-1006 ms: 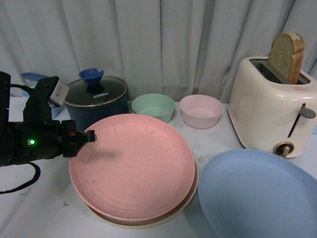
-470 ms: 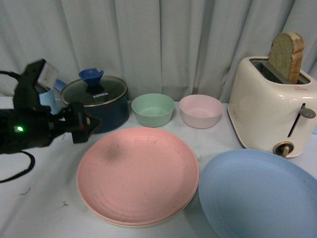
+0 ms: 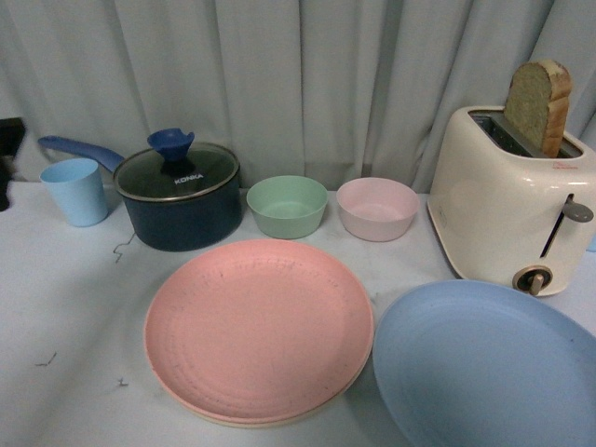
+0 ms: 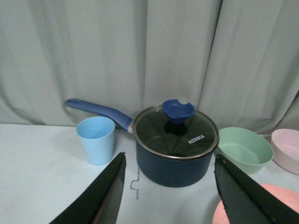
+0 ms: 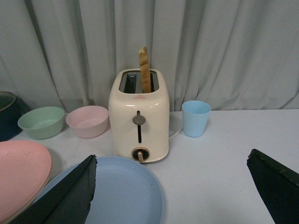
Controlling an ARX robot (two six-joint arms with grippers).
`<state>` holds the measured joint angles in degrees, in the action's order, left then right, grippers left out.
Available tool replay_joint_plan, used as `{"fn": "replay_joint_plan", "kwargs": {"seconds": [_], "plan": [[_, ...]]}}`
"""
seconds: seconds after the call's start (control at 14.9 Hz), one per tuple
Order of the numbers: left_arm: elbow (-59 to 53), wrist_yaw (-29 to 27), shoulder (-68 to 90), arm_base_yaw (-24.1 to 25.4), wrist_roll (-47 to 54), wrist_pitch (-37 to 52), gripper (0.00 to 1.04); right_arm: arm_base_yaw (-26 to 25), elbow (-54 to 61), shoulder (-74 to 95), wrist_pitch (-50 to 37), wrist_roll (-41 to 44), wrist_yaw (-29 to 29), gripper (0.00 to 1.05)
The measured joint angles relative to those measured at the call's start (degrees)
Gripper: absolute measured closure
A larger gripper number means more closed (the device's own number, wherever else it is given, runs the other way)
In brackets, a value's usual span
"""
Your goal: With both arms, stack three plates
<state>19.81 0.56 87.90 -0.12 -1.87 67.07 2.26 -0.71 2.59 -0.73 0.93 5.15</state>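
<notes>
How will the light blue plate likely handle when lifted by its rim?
The light blue plate looks like thin matte plastic, so probably light, stiff, not fragile. Wide and shallow, it may tilt in a one-sided rim pinch. Lying flat on the table, it seems unlikely to roll.

We read 1 brand only: "KONKA", white caps, printed on the round glass lid (image 3: 177, 175) of the dark blue saucepan (image 3: 182, 222). Front view: the word sits just in front of the lid's blue knob (image 3: 171, 142). Left wrist view: same word, running at a slant near the lid rim. The cream plastic toaster (image 3: 507, 205) carries a small reddish print near its top edge, front and right wrist views; too small to read. No other text, nos. or signs legible.
</notes>
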Motion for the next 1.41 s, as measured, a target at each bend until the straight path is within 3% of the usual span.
{"fn": "replay_joint_plan", "kwargs": {"seconds": [0.34, 1.41], "plan": [[-10.7, -0.6, -15.3, 0.1, 0.8, -4.6, 1.04, 0.0, 0.0, 0.0, 0.0, 0.0, 0.0, 0.06], [-19.2, -0.6, -61.4, 0.1, 1.0, -40.7, 1.03, 0.0, 0.0, 0.0, 0.0, 0.0, 0.0, 0.06]]}}
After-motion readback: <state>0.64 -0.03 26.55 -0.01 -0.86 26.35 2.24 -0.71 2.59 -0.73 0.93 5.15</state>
